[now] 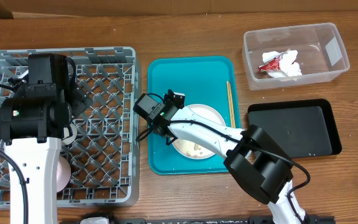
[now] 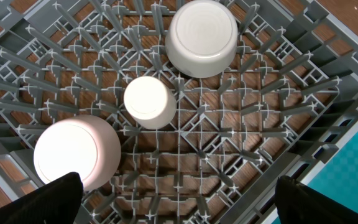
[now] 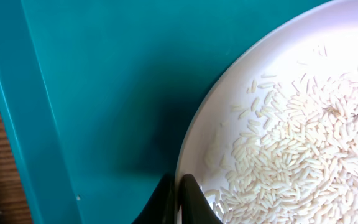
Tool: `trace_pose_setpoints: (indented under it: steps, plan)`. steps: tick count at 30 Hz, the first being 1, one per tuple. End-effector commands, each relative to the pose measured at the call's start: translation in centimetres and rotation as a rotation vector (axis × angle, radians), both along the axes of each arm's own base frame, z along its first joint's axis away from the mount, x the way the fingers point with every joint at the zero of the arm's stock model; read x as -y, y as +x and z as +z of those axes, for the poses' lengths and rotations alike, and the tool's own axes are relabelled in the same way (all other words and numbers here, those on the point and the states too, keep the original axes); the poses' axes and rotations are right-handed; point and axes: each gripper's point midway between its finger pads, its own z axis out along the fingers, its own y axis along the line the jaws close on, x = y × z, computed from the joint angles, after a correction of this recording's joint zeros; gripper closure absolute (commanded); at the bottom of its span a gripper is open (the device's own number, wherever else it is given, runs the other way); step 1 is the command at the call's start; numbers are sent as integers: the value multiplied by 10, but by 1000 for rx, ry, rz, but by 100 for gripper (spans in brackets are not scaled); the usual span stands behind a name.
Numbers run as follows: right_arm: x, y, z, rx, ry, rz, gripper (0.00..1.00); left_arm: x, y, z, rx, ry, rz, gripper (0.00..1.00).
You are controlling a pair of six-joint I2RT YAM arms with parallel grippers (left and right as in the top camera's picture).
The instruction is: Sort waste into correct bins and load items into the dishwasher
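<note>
The white plate point(image 1: 207, 116) with rice grains point(image 1: 197, 148) lies on the teal serving tray point(image 1: 191, 68). My right gripper point(image 1: 168, 135) is shut on the plate's left rim; in the right wrist view its fingers point(image 3: 188, 196) pinch the rim of the plate point(image 3: 278, 93), one outside and one inside, beside the rice point(image 3: 297, 155). Chopsticks point(image 1: 230, 102) lie along the tray's right side. My left gripper point(image 2: 179, 186) hangs open over the grey dishwasher rack point(image 1: 104, 81), holding nothing. In the rack point(image 2: 260, 124) sit an upturned bowl point(image 2: 202, 37), a small cup point(image 2: 148, 101) and another white dish point(image 2: 76, 152).
The clear tub point(image 1: 328, 68) at the back right holds a crumpled napkin point(image 1: 289, 67) and a red wrapper point(image 1: 269, 63). A black tray point(image 1: 294, 129) lies to the right of the teal tray. The left arm point(image 1: 39, 106) covers part of the rack.
</note>
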Motion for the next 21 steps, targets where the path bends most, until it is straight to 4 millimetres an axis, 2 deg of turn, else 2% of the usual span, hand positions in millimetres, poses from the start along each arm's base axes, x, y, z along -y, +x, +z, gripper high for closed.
trace_pose_setpoints:
  steps: [1,8,16,21]
  plan:
    - [3,-4,-5,-16,-40,50,96,1,1,-2,3,-10,11,0]
    - [-1,-1,14,-17,-69,133,96,1,1,-2,3,-10,11,0]
    - [-9,-8,17,-15,-87,213,96,1,1,-2,3,-10,11,0]
    - [4,-12,19,3,-180,232,96,1,1,-2,3,-10,11,0]
